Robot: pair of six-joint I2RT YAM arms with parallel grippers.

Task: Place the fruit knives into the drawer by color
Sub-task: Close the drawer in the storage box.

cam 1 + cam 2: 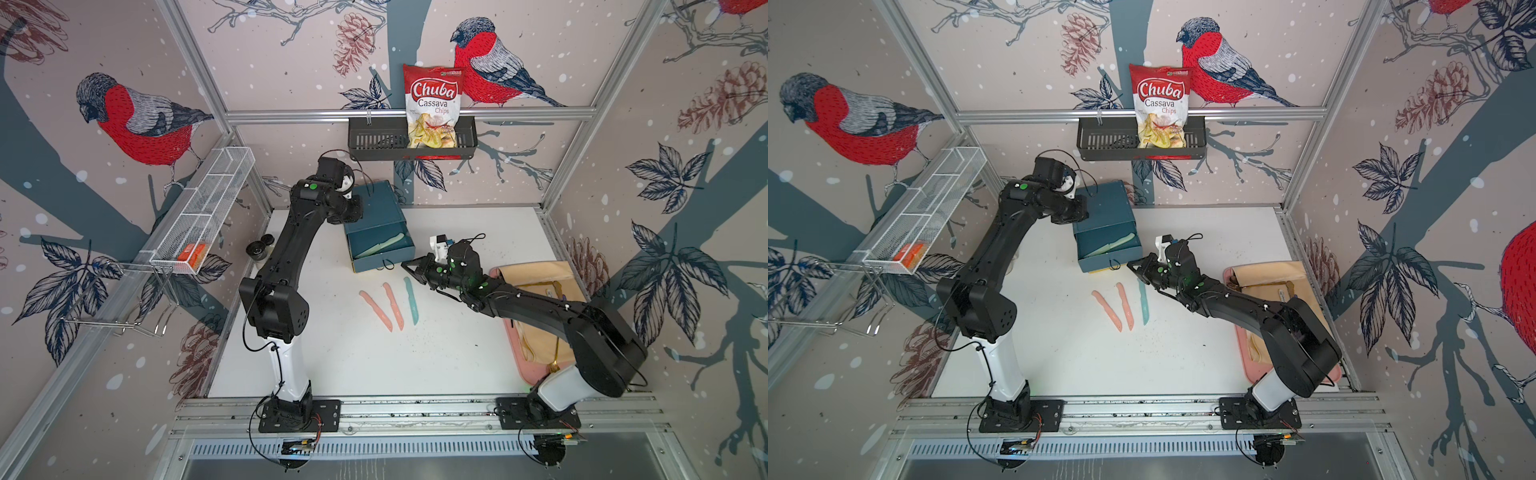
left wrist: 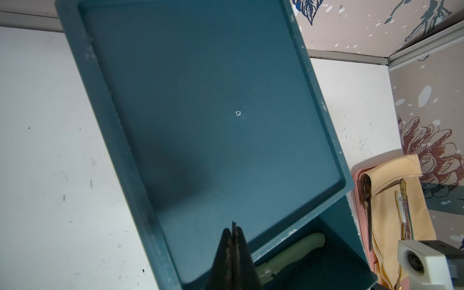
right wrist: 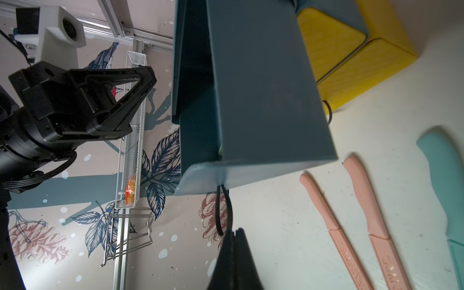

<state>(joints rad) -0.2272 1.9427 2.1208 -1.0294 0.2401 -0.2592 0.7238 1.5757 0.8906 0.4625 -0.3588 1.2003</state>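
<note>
Teal plastic chest [image 1: 380, 203], one, at the back of the bench [image 1: 457, 340], left of centre. Drawers, three: one teal top drawer [image 1: 383, 258] standing pulled out, and two yellow drawers [image 3: 331, 40] set back beneath it. Pale green knife [image 1: 380, 246] lies in the open drawer; whether it is one piece or two overlapping cannot be told. Pink knives [image 1: 376, 309], two, side by side on mid-bench in front of the chest. Blue knife [image 1: 411, 301], one, just beside them toward the right edge.

Left claw [image 2: 234, 227], one, pressed together with nothing between, above the chest's recessed top. Right claw [image 3: 234, 232], one, pressed together just beside the top drawer's black ring pull [image 3: 223, 208]. The ring hangs free, a small gap away from its tip.

Pink tray [image 1: 512, 332], one, along the right edge, holds a folded cloth and metal cutlery.
</note>
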